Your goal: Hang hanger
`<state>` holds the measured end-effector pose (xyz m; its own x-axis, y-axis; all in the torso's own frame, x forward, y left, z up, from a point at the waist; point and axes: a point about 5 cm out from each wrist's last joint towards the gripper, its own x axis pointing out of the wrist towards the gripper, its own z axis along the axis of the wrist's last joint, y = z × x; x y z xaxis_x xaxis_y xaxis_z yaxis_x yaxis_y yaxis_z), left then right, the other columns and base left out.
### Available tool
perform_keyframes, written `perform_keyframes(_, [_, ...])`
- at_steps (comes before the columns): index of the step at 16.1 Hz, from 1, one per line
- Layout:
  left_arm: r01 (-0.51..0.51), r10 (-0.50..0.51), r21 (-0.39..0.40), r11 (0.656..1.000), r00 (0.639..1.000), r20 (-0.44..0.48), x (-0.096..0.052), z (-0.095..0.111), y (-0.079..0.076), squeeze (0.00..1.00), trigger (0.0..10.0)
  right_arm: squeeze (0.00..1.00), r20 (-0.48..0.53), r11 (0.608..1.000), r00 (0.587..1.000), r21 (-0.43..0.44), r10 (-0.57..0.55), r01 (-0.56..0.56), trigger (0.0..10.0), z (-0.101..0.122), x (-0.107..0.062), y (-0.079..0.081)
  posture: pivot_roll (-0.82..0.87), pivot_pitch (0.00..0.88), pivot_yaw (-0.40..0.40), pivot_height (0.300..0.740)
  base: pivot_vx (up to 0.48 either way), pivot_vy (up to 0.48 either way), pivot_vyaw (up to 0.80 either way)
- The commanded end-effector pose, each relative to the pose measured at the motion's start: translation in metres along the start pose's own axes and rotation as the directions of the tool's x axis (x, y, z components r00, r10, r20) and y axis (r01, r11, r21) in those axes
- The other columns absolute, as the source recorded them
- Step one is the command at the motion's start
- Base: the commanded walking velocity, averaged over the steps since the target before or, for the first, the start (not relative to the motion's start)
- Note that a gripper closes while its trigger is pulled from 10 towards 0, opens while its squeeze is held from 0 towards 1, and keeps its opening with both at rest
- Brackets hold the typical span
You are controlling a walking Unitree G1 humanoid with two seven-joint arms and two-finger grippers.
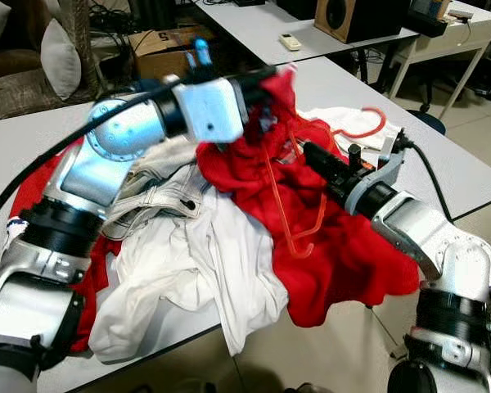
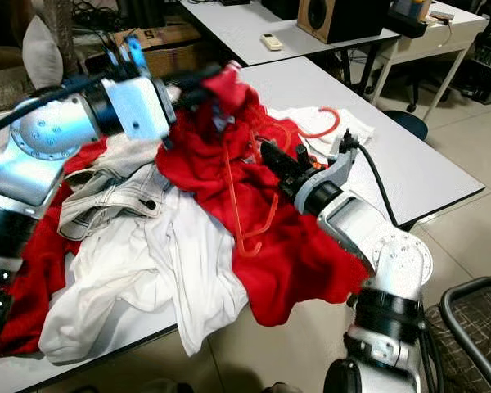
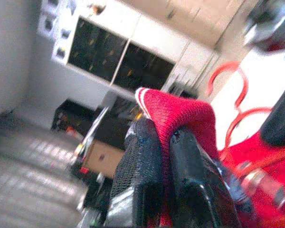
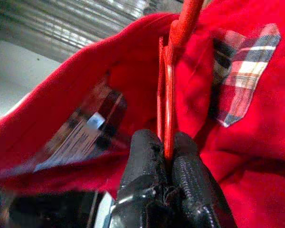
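Clearly the job is mid-way: the red hanger (image 1: 299,209) sits at the centre of the head views, its thin plastic frame lying across the red garment (image 1: 344,254), not yet seated inside the neck as far as I can judge. The right end effector (image 4: 167,156) is pinched shut on one slim bar of that hanger, the black textured fingers pressing it from both sides in the right wrist view, with a plaid neck lining and a label showing just behind. The left end effector (image 3: 164,156) is closed on a ribbed red edge of the garment, lifting it at the upper centre of the frame. What remains, in my view, is threading the hanger's shoulders into the cloth and then carrying it off to a rail.

The garment is soft, heavy knit, bunched and draping over the worktop (image 1: 475,176) edge at lower right. Left of it lie a limp white shirt (image 1: 188,278) and stiff pale denim (image 1: 159,192). The red hanger's hook lies over white cloth at upper right.
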<state>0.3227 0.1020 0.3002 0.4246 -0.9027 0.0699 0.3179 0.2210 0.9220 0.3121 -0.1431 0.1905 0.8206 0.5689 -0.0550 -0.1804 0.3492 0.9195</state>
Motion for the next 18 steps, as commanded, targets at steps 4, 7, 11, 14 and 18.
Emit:
perform_keyframes(4, [0.128, -0.127, -0.023, 0.991, 0.992, 0.025, 0.004, 0.011, -0.013, 0.00, 0.0, 0.00, 0.081, 0.997, 0.994, 0.007, 0.076, -0.077, 10.0, 0.021, 0.007, 0.012, -0.11, 0.000, -0.025, 0.740, 0.000, 0.000, 0.00])
perform_keyframes(7, [0.169, -0.181, -0.073, 0.983, 0.958, -0.221, -0.012, -0.023, -0.022, 0.00, 0.0, 0.00, 0.222, 0.981, 0.959, 0.047, 0.174, -0.189, 10.0, 0.037, 0.017, 0.032, -0.11, 0.000, -0.018, 0.740, 0.000, 0.000, 0.00])
perform_keyframes(11, [0.108, -0.186, -0.291, 0.951, 0.949, -0.255, -0.012, -0.028, -0.027, 0.00, 0.0, 0.00, 0.371, 0.974, 0.917, 0.107, 0.146, -0.199, 10.0, 0.035, 0.042, 0.033, -0.11, 0.000, -0.007, 0.740, 0.000, 0.000, 0.00])
perform_keyframes(14, [0.104, -0.187, -0.491, 0.865, 0.975, -0.123, -0.001, -0.008, -0.026, 0.00, 0.0, 0.00, 0.426, 0.986, 0.901, 0.101, 0.078, -0.133, 10.0, 0.030, 0.056, 0.023, -0.11, 0.000, -0.005, 0.740, 0.000, 0.000, 0.00])
perform_keyframes(18, [0.184, -0.236, -0.650, 0.737, 0.972, 0.007, -0.002, 0.010, -0.028, 0.00, 0.1, 0.00, 0.469, 0.997, 0.882, 0.046, 0.037, -0.067, 10.0, 0.029, 0.072, 0.021, -0.10, 0.000, -0.001, 0.740, 0.000, 0.000, 0.00])
